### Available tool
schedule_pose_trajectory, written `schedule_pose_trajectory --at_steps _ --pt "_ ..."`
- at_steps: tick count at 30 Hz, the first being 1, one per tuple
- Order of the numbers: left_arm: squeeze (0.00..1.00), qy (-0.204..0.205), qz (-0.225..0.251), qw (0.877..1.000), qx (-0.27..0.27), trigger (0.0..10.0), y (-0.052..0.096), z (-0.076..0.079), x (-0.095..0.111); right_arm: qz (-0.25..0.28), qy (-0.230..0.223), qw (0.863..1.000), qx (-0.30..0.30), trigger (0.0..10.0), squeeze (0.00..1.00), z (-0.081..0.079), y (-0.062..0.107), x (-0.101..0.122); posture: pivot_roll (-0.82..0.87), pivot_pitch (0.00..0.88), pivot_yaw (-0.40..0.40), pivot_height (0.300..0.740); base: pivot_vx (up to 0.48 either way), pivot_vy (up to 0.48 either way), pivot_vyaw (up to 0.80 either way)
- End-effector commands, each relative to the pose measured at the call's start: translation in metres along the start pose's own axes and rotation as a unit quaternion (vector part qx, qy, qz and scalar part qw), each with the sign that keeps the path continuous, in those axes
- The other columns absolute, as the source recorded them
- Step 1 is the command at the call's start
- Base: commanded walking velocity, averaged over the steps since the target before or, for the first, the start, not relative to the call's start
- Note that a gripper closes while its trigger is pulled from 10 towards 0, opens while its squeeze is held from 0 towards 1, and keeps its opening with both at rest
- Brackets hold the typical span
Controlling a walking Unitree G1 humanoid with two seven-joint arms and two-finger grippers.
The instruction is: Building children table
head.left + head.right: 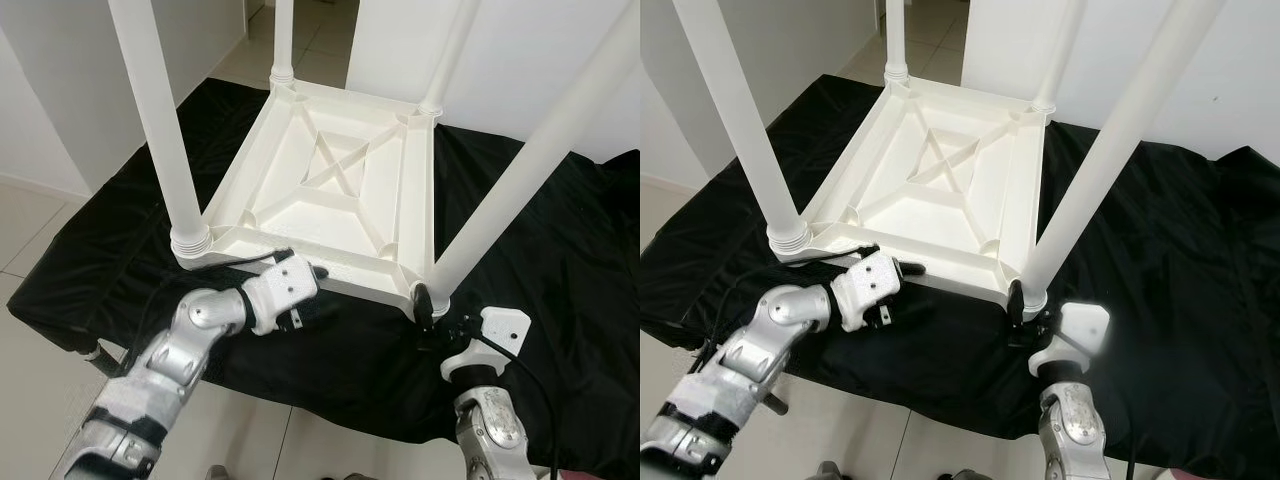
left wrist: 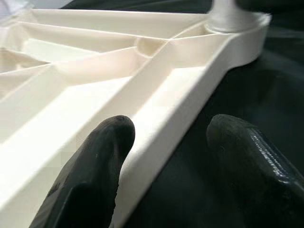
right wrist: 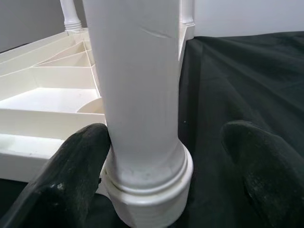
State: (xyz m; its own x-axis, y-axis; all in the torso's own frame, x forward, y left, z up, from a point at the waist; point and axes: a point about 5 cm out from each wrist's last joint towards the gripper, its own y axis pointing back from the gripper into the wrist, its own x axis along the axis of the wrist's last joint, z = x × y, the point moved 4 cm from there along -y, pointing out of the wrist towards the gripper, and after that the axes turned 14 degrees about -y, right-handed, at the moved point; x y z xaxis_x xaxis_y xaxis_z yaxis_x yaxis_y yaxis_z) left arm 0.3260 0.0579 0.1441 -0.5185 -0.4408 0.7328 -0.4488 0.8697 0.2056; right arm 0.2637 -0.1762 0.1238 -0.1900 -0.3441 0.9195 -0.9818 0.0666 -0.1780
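A white plastic children's table lies upside down on a black cloth, its four legs pointing up. My left gripper is at the table's near edge. It is open, with one finger over the ribbed underside and the other outside the rim. My right gripper is open around the base of the near right leg. One finger touches the leg's collar; the other stands apart from it. The near left leg rises just left of my left wrist.
The black cloth covers a low surface and hangs over its near edge. Pale floor tiles lie to the left and in front. White walls stand close behind and to the left.
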Motion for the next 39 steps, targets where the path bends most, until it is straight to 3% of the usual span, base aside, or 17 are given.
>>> schedule_pose_trajectory --at_steps 1,12,22,27,36,39 --pt "0.07 -0.004 -0.013 0.999 0.037 10.0 0.001 -0.009 -0.006 0.005 0.001 1.000 -0.014 10.0 0.00 0.008 0.004 0.003 -0.02 0.092 -0.056 0.740 0.000 0.000 0.00" --pt "0.07 -0.008 -0.040 0.999 0.030 10.0 -0.004 -0.014 -0.023 -0.001 0.001 1.000 -0.013 10.0 0.00 0.007 0.009 0.000 -0.03 0.086 -0.046 0.740 0.000 0.000 0.00" --pt "0.05 -0.008 -0.119 0.993 0.014 10.0 -0.003 -0.014 -0.060 -0.003 0.005 1.000 -0.002 10.0 0.00 0.005 0.007 -0.004 -0.03 0.065 -0.039 0.740 0.000 0.000 0.00" --pt "0.05 -0.009 -0.150 0.988 0.019 10.0 -0.002 -0.019 -0.070 -0.012 0.001 0.999 0.042 10.0 0.00 -0.005 0.015 -0.007 -0.03 0.067 -0.031 0.740 0.000 0.000 0.00" --pt "0.06 -0.017 -0.197 0.980 0.023 10.0 0.001 -0.027 -0.083 -0.020 0.013 0.999 0.035 10.0 0.00 -0.001 0.021 -0.009 -0.04 0.085 -0.021 0.740 0.000 0.000 0.00" --pt "0.06 -0.001 -0.188 0.982 0.020 10.0 0.001 -0.029 -0.081 -0.018 0.014 0.999 0.031 10.0 0.00 0.000 0.021 -0.009 -0.04 0.089 -0.018 0.740 0.000 0.000 0.00"
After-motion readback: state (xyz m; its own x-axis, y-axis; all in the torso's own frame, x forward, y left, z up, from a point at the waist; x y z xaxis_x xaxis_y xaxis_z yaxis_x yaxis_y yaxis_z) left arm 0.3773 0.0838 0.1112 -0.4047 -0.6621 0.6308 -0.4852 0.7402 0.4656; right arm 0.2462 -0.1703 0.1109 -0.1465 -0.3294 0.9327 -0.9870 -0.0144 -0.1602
